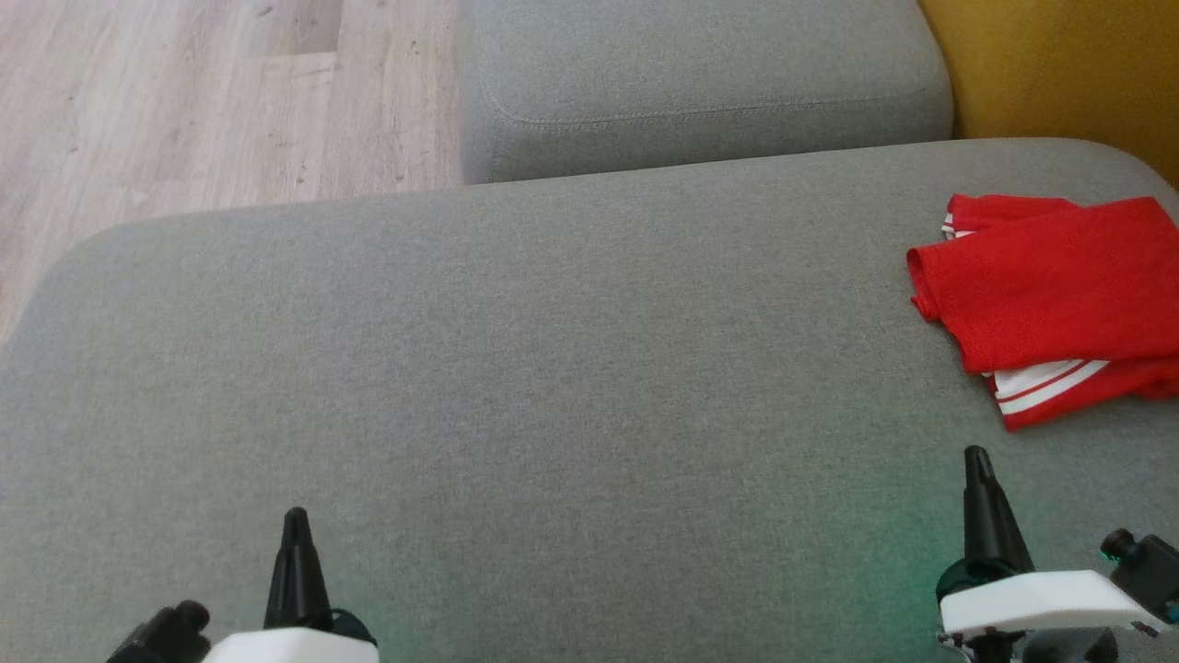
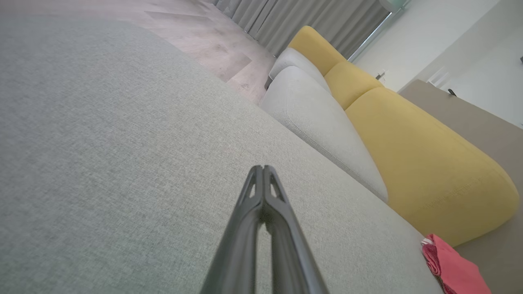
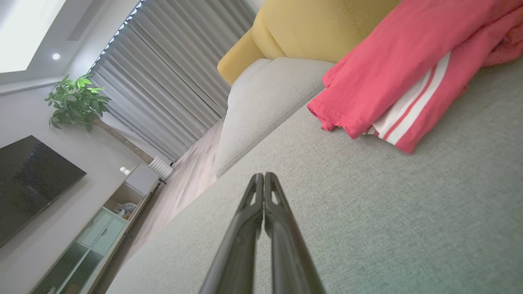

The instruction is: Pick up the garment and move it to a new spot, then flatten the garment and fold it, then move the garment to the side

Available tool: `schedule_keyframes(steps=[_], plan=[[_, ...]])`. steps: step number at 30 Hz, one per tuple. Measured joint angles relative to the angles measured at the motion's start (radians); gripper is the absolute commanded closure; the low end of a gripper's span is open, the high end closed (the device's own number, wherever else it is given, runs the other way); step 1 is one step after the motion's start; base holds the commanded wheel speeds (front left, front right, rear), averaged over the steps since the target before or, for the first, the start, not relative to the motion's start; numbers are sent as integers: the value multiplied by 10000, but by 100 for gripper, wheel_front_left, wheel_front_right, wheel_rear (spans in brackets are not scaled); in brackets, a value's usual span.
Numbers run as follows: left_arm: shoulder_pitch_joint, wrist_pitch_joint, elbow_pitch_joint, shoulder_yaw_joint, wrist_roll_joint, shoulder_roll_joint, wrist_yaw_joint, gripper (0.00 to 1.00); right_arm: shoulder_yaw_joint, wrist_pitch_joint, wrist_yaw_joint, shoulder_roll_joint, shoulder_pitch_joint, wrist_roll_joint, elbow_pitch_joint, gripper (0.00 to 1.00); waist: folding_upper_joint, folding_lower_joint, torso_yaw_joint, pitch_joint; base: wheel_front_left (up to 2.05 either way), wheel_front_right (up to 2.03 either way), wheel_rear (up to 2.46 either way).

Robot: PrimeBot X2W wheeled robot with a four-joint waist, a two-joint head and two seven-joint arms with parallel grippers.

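Left jaws and right jaws sit pressed together, empty, near me; the folded red garment (image 1: 1050, 285) lies at the right on the grey sofa seat (image 1: 553, 368). From my left wrist, it's at the seat's far-right edge. From my right wrist, it's ahead to the right, untouched.

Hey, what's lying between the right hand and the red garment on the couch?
Just bare grey cushion. The head view and right wrist view both show nothing lying between the right hand and the red garment.
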Motion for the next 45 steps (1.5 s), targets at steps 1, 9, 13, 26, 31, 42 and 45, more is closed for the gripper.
schedule_keyframes(steps=[1,9,13,26,31,42,45], plan=[[-28,10,10,29,-115,0,-2,100,-12,31,0,-4,0,119,17,100,0,0,3,3,0,0,0],[-177,205,121,205,-1057,10,-186,100,-121,253,0,-17,-206,1112,88,100,0,0,26,31,0,0,0],[-308,362,174,276,-1517,13,-274,100,-173,378,0,-19,-285,1601,117,100,0,0,38,45,0,0,0],[-593,713,378,575,-3037,19,-479,100,-389,719,0,-27,-509,3170,257,100,0,-1,76,89,0,0,0],[-753,828,453,725,-3620,19,-608,100,-468,823,0,-29,-662,3776,272,100,0,-1,90,106,0,0,0],[-997,1166,631,970,-4888,19,-805,100,-685,1174,0,-38,-836,5097,384,100,0,-1,122,143,0,0,0],[-1086,1243,675,1078,-5225,19,-890,100,-727,1254,0,-38,-913,5461,443,100,0,-1,131,153,0,0,0]])
